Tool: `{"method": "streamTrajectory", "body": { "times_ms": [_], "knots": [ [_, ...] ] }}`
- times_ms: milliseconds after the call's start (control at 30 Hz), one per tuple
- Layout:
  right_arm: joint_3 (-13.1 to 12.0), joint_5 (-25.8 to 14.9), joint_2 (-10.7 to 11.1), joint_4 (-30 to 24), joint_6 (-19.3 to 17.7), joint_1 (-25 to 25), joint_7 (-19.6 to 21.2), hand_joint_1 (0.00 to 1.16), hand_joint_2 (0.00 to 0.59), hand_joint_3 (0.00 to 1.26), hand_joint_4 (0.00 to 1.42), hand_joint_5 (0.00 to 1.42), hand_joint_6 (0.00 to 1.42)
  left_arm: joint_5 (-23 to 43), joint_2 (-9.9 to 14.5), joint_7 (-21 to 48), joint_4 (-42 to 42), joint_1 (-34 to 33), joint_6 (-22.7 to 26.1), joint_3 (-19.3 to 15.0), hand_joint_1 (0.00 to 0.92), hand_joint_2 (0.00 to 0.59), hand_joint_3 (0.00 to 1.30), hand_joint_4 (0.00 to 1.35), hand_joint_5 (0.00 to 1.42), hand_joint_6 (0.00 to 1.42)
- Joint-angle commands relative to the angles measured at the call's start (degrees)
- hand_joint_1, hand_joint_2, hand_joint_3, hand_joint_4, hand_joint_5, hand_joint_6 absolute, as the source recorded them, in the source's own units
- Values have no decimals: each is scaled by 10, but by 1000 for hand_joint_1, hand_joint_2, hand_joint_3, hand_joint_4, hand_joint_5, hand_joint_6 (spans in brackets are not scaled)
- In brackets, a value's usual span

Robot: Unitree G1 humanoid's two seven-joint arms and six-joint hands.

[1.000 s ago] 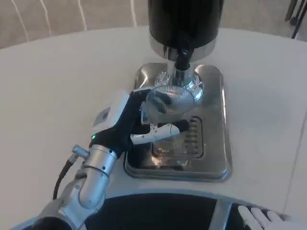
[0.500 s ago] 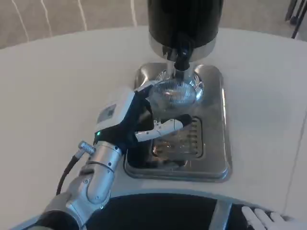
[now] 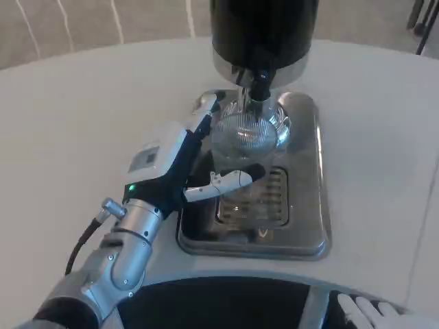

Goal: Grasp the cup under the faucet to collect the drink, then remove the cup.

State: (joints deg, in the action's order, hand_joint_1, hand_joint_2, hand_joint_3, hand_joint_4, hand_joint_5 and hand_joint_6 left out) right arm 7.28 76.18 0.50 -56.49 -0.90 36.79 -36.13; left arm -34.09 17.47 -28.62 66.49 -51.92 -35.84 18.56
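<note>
Across the wide white bench, smooth and matte with a curved near edge, everything centres on the drinks station. Big black dispenser at the top, a glossy cylinder on a chrome base, and its faucet is a short dark spout pointing straight down. Below it sits the drip tray, a rounded rectangle of mirror-bright steel with a slotted grille set into its middle.

Left forearm comes up from the lower left, silver and tubular, and the left hand is at the tray's left side. Compared with a second ago it has swung up and in: the cup, which sat a little short of the spout, is now directly under the faucet, above the tray's far half. It's a clear, ribbed cup, round-mouthed, see-through enough that the chrome shows behind it.

Fingers are spread around it, a white and black one crossing the near wall, another reaching up past the rim on the left, as the hand opens to release the cup.

Bottom right corner, the right hand shows as a sliver of white fingers resting low; how far apart they are, I cannot tell.
</note>
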Motion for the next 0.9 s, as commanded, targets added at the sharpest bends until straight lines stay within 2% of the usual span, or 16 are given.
{"method": "streamTrajectory", "body": {
  "times_ms": [33,500,900],
  "knots": [
    [2,3,-2,-3,1,12,-1,269,526,0,0,0,0,4,11,10,-9,9,-22,3,155,58,15,0,215,284],
    [6,7,-8,8,5,-10,5,278,521,0,0,0,0,17,34,57,-54,41,-65,0,139,59,0,0,147,258],
    [18,15,-16,19,12,-29,9,288,520,0,0,0,0,42,70,95,-69,68,-63,-26,132,61,0,0,145,258]
  ]
}}
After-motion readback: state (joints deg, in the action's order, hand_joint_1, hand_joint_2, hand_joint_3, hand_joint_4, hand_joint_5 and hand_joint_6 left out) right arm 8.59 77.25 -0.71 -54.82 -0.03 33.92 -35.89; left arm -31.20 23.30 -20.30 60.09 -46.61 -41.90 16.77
